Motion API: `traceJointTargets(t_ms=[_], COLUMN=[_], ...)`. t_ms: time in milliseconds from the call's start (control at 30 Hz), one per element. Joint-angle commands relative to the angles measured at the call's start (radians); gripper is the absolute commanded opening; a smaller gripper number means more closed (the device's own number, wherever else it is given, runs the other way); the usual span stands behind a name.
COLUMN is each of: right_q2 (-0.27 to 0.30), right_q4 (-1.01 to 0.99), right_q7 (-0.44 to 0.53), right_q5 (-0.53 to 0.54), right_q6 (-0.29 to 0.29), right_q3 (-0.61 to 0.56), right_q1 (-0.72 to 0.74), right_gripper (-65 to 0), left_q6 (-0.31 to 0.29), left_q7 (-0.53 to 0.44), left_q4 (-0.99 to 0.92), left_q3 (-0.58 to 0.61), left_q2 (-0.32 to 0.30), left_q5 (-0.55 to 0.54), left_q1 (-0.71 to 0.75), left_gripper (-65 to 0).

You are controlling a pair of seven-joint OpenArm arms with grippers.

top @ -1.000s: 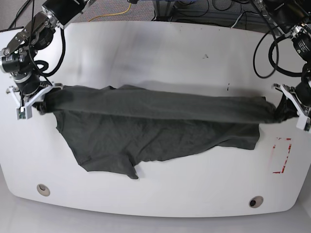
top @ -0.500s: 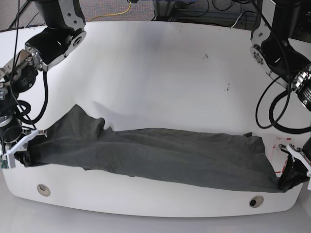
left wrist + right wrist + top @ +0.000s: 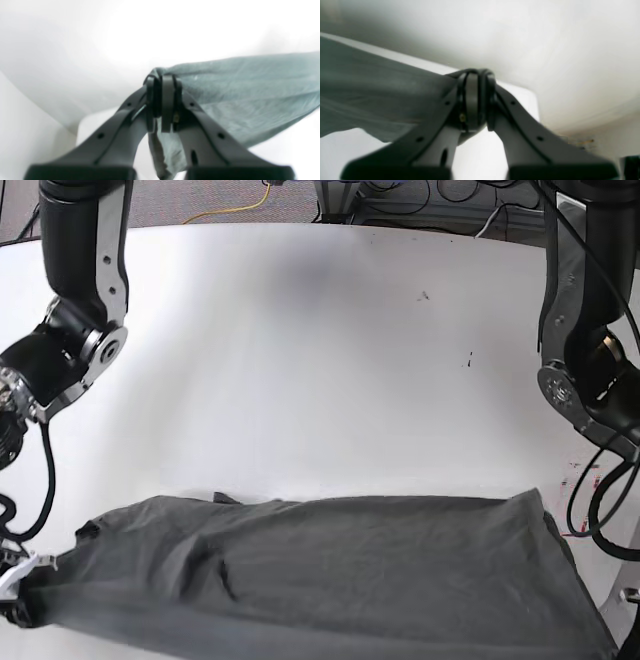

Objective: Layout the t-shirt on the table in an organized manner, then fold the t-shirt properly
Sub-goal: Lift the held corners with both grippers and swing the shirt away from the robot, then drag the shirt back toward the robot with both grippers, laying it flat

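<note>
T-shirt (image 3: 330, 570) stretched across table (image 3: 300, 360), each end pinched in the closed jaws of left and right arms

T-shirt (image 3: 330, 575): dark charcoal, plain, wrinkled, no print. Stretched into a long wide band along the near edge of the tabletop (image 3: 300, 360); its lower part runs out of the base view. Far edge nearly straight, with a small notch and folds toward the base view's left end. Both ends gathered into tight bunches. Wrist views: cloth fans out taut from each bunched corner; greyer-green under bright light. Tabletop: glossy white, small dark scuffs toward its far right.
</note>
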Motion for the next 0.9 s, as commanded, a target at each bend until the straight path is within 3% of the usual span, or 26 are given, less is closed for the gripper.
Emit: traceJointTargets(t_ms=[0,233,433,867], right_q2=[0.028,0.065,0.075,0.114], right_q4=[-0.025,-0.135,-0.14,0.07], right_q7=[0.049,0.068,0.062,-0.02], right_q5=[0.01,0.003,0.003,0.013], right_q6=[0.0,0.0,0.0,0.0], right_q3=[-0.031,-0.155,-0.18,-0.112], right_q1=[0.105,0.275,0.297,0.03], right_gripper=[-60.6,-60.6,-60.6,-60.6], left_q6=[-0.001,-0.001,-0.001,-0.001], left_q7=[-0.026,-0.026,-0.026,-0.026], left_q4=[-0.02,-0.091,-0.109,-0.101], left_q3=[0.001,0.001,0.001,-0.01], left_q2=[-0.004,0.002,0.002,-0.038], left_q5=[0.005,0.031,0.031,-0.018], left_q1=[-0.091,-0.237,-0.249,0.026], left_gripper=[-65.0,-65.0,-65.0,-65.0])
